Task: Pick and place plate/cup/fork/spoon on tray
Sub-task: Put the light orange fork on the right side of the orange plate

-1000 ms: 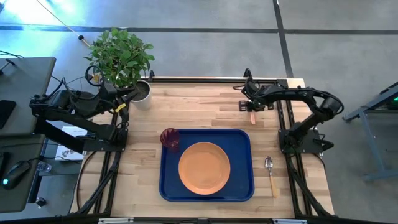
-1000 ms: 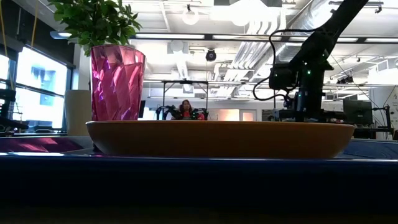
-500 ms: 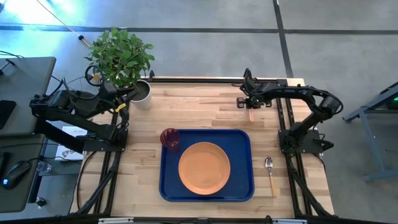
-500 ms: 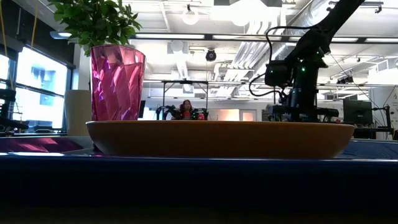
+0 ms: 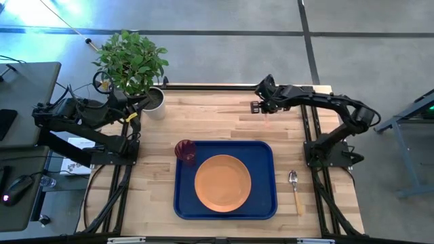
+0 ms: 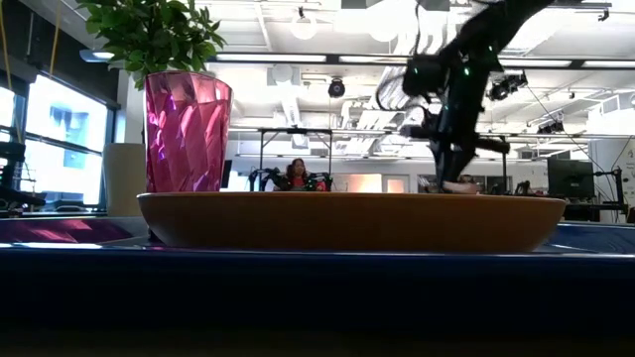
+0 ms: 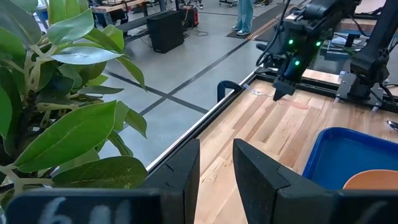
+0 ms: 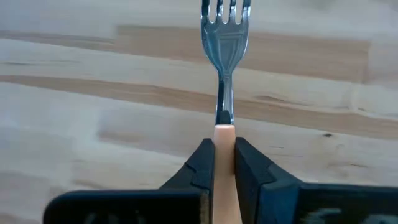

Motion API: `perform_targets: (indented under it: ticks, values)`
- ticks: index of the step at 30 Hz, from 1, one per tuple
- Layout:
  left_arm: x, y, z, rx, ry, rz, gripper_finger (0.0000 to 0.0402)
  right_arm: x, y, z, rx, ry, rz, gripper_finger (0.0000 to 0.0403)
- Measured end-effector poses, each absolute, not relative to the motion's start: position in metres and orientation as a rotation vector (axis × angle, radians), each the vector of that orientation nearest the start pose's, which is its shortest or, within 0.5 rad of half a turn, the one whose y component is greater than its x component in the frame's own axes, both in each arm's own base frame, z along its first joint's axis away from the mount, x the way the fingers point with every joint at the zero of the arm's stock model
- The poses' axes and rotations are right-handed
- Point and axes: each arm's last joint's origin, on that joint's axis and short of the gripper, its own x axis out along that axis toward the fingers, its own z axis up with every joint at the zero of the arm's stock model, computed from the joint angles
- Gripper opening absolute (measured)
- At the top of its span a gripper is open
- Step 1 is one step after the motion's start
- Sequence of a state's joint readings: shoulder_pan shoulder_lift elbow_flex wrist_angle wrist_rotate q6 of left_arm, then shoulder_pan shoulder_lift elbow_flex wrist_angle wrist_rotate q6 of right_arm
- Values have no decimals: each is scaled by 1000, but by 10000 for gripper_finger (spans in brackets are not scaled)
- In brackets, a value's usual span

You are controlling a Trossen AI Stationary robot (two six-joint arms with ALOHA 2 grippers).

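Right claw (image 8: 224, 163): clenched on the fork (image 8: 224, 46) by its orange-tan handle, tines pointing forward past the fingertips, above the wooden table (image 5: 217, 118) at its far edge.
Left claw (image 7: 216, 168): fingers parted, holding nothing, beside the potted plant (image 5: 132, 61) off the table's left far corner.
Blue tray (image 5: 183, 203): on the table, nearer the front than the right claw and to its left.
Orange plate (image 5: 222, 181): lying in the tray's middle.
Dark red cup (image 5: 185, 151): upright in the tray's far left corner, just beside the plate.
Spoon (image 5: 294, 184): on the table right of the tray, well apart from the right claw.
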State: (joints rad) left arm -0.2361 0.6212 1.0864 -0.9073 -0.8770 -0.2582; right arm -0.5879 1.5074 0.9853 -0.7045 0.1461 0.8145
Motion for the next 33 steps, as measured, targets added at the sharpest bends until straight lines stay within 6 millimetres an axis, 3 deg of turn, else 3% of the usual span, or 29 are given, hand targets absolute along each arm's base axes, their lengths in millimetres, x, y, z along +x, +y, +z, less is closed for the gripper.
perform_targets:
  ticks: [11, 17, 33]
  values:
    - [79, 4, 384, -9, 297, 672, 87, 269, -116, 258, 865, 817, -1055, 16]
    - [79, 4, 384, -8, 298, 672, 87, 284, -86, 275, 868, 770, -1024, 17]
    - [78, 4, 383, -4, 305, 672, 87, 290, 14, 277, 1068, 750, -999, 18]
